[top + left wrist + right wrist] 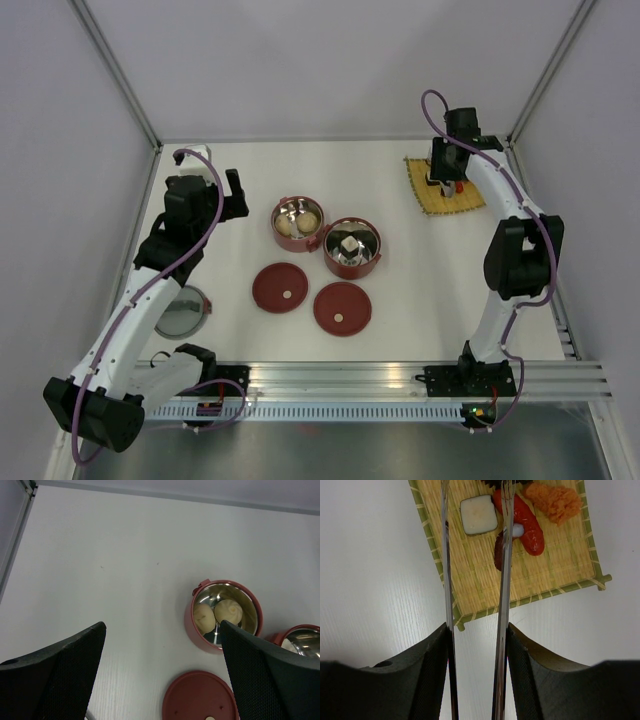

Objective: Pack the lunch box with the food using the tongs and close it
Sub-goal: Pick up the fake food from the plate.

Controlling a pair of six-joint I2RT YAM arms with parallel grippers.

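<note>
Broadly, left arm: it stood over the table's left side, the left gripper [235, 195] empty with its fingers [75, 665] spread wide. It faced the bowls, probably parked clear until the lids needed handling.
Right arm: it reached to the far right corner so that the right gripper [477, 635] hung above the mat, its fingers pressing the tongs' two arms from outside.
Lunch box [277, 222]: two open bowls touched at mid-table, uncovered so pieces could drop in. The left one held two pale balls [228, 611]; the right bowl [376, 262] held a white cube and something dark.
Lids [280, 288]: both lay flat just in front of the bowls, handy for closing.
Mat [545, 565]: woven and yellow, it served as the pick-up spot.
Tongs [505, 555]: the arms were apart and ran out over the mat, their tips beyond the wrist view.
Food [478, 515]: a white square, a red sausage [527, 522], an orange lump [555, 500] and a dark piece lay unpacked on the mat.
Room: plain pale walls stood on three sides, with metal posts in the corners.
Table [420, 300]: it was white, smooth and matte.
</note>
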